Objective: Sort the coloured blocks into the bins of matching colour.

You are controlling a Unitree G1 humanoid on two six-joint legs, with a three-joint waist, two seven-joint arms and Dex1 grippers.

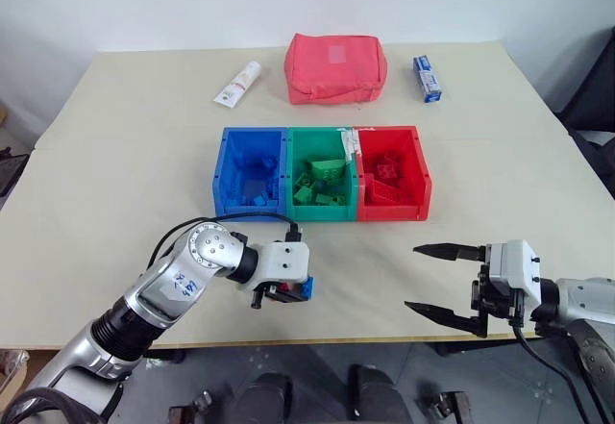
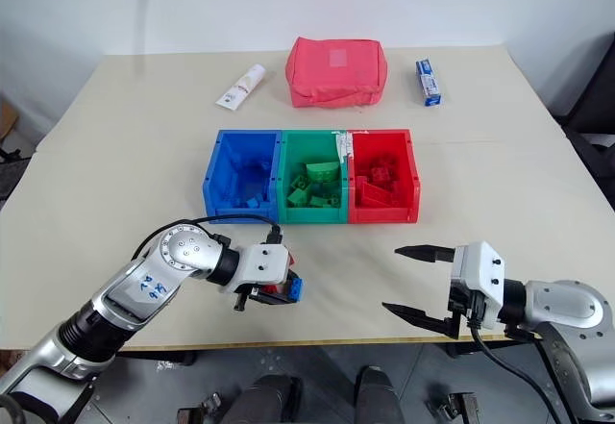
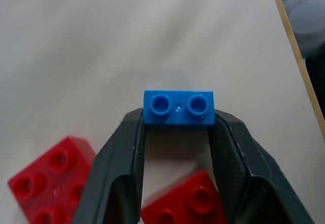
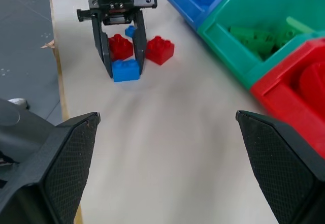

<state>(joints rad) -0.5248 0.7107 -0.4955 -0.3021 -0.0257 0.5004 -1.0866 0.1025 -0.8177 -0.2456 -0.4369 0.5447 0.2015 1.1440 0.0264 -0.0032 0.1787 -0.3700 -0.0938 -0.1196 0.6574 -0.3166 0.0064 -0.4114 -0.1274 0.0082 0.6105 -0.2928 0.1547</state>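
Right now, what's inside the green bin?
The green bin holds a heap of green blocks, studded and jumbled. Its front wall hides the lowest ones, so I can't count them.

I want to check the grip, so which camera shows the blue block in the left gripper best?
The left wrist view: the blue block sits large and unobstructed between the left gripper fingertips. The right wrist view shows it small but clear; in the eye views the gripper mostly hides it.

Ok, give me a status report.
Left tool shut on blue block; right tool open. Blue bin ahead, path clear.
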